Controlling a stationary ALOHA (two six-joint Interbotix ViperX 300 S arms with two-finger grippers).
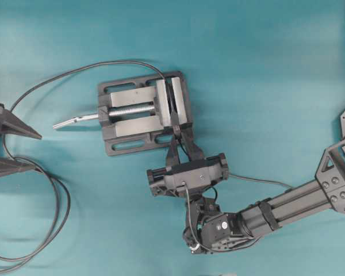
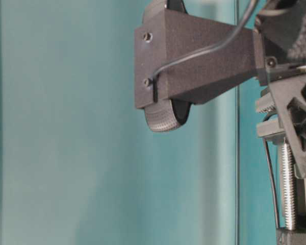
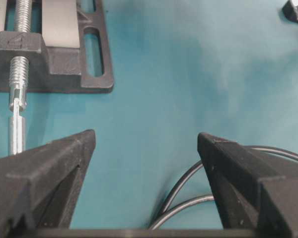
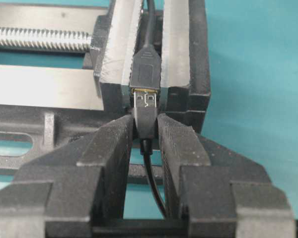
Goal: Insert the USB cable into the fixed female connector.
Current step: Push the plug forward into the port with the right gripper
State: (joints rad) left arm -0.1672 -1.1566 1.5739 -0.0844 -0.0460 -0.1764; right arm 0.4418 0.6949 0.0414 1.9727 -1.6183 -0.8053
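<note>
USB cable (image 4: 145, 124) sits pinched at its black plug between the fingers of the right gripper (image 4: 145, 130), its thin lead trailing back between them. The plug's metal tip meets the mouth of the connector (image 4: 145, 72), which is clamped lengthwise between the grey faces of the vise (image 4: 49, 87) (part of the tip still shows, so how far it has gone in I cannot tell). From above, the right gripper (image 1: 179, 137) reaches in at the vise's (image 1: 139, 109) near edge, its arm running off to the right. The looping cable (image 1: 57, 77) leaves the top of the vise, arcs away to the left and coils on the teal table (image 1: 264, 69) beside the left gripper (image 1: 23, 149). That gripper is spread wide and holds nothing; its wrist view shows both fingers (image 3: 44, 178) well apart over bare table, with the vise's screw handle (image 3: 16, 119) ahead and loops of cable under the other finger. The table-level view shows a close-up of arm hardware and part of the vise.
</note>
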